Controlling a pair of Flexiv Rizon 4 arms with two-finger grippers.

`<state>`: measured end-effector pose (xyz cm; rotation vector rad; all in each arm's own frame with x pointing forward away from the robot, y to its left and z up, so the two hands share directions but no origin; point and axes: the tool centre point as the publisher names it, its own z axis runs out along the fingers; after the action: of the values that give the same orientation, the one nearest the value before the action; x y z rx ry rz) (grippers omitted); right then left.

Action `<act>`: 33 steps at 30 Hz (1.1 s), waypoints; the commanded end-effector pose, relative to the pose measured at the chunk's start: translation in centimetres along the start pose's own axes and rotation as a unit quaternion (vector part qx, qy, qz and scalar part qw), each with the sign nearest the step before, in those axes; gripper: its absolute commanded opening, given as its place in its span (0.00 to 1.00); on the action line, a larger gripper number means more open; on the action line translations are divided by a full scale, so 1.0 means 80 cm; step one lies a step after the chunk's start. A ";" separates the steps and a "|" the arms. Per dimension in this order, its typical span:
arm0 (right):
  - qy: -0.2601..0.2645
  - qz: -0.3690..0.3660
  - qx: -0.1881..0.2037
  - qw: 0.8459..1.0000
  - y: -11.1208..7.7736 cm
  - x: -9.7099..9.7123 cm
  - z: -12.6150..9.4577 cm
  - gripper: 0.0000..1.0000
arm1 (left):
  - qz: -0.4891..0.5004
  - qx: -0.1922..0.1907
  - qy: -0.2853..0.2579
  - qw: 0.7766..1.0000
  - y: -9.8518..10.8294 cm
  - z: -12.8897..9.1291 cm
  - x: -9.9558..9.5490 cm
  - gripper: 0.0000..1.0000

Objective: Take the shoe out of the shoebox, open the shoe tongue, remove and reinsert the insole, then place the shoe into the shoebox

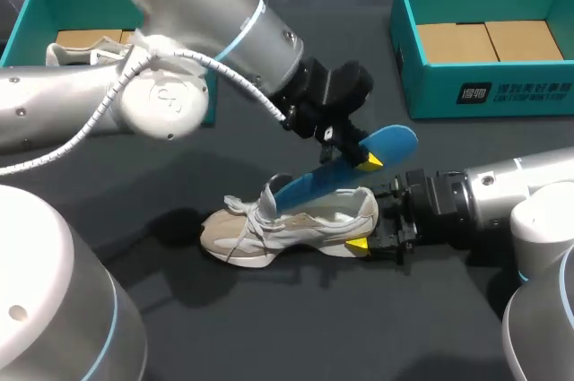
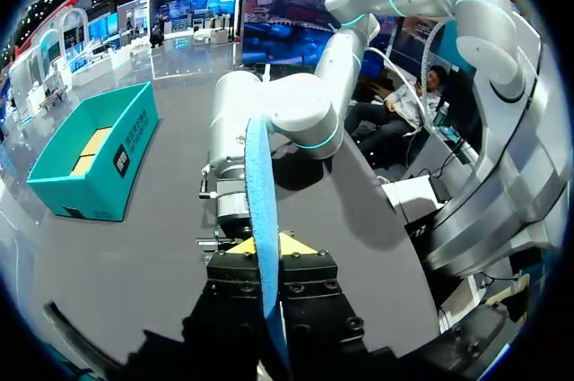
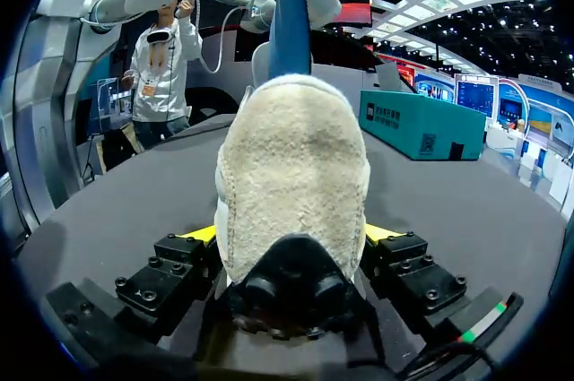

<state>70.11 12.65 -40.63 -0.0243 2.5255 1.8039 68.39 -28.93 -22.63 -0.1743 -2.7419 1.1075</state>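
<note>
The surface (image 1: pixel 269 327) is dark grey and matte, filling the head view from edge to edge. Light from above casts soft, dark shadows near its middle and leaves a pale sheen in the 2 wrist views.

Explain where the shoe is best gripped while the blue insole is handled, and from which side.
Probably the heel, from behind, one finger on each flank. The shoe stands upright on its sole, and its heel is narrow and faces the right gripper. That grip leaves the top free for the insole.
</note>
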 end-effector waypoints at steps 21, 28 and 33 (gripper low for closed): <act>-0.001 0.000 0.002 1.000 0.001 0.002 0.000 0.00 | -0.063 0.203 0.028 0.977 -0.073 -0.123 0.042 0.00; -0.001 0.000 0.002 1.000 0.001 0.002 0.000 0.00 | -0.090 0.237 0.051 0.966 -0.089 -0.152 0.060 0.00; -0.001 0.000 0.002 1.000 0.001 0.002 0.000 0.00 | -0.090 0.237 0.051 0.966 -0.089 -0.152 0.060 0.00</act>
<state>70.11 12.65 -40.63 -0.0242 2.5256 1.8039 66.36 -25.69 -8.08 0.0647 -2.3128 1.5262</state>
